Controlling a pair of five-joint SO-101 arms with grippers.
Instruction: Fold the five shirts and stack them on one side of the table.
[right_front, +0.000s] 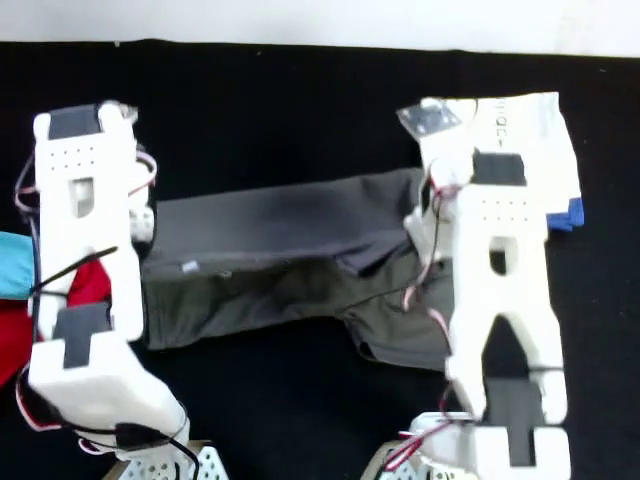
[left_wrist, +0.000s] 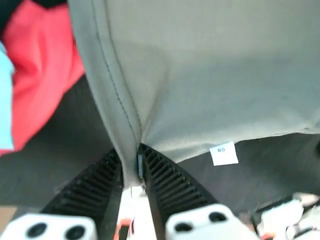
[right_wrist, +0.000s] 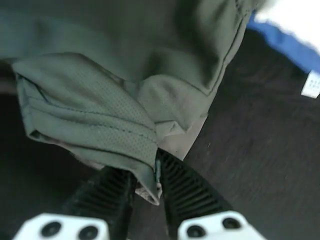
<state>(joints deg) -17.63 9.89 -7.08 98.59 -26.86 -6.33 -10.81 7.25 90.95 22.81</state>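
A grey-green shirt (right_front: 270, 250) lies stretched across the middle of the black table, partly folded over itself. My left gripper (left_wrist: 132, 172) is shut on the shirt's (left_wrist: 200, 75) hemmed edge at its left end, beside a small white label (left_wrist: 223, 154). My right gripper (right_wrist: 145, 187) is shut on a bunched, stitched fold of the shirt (right_wrist: 90, 120) at its right end. In the high view the left arm (right_front: 85, 250) stands over the shirt's left end and the right arm (right_front: 495, 280) over its right end.
A red shirt (right_front: 60, 310) and a light blue shirt (right_front: 12, 262) lie at the table's left edge. A white shirt (right_front: 530, 130) on top of a blue one (right_front: 568, 213) sits at the back right. The black table (right_front: 270, 110) is bare behind the grey-green shirt.
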